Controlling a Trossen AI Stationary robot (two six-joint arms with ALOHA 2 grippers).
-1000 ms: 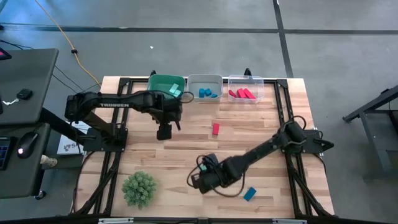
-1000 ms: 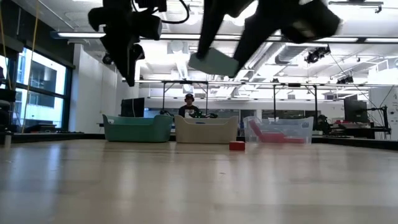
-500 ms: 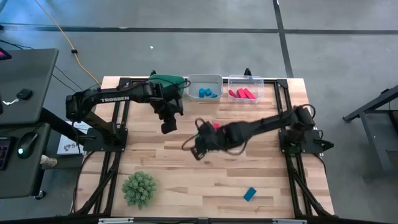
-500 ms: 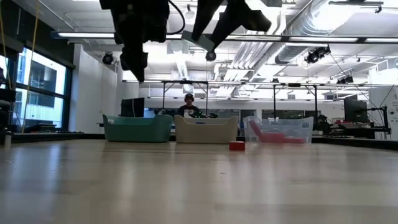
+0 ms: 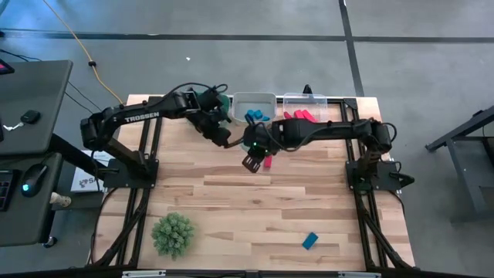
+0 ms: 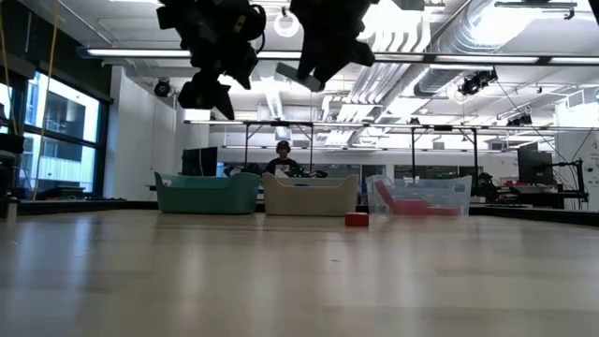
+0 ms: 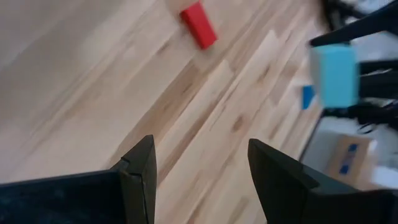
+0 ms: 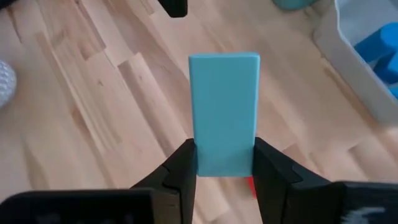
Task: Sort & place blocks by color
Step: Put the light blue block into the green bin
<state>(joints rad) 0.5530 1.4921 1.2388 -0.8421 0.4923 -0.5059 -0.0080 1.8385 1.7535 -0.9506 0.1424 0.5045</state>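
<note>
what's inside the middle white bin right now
Blue blocks lie in the white bin; the high view shows at least two. The right arm crosses near its front edge, so anything more there cannot be seen.

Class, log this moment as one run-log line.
right gripper: holding teal block aloft | left gripper: open, empty | red block: on table

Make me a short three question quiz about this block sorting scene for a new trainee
1. True or false: the right end effector is shut on a light teal block.
2. Which loose block lies nearest the green spiky ball? A) blue block B) red block C) none
3. Fill in: the left end effector is ____ and holds nothing.

Key: 1 true; 2 B; 3 open.
</note>
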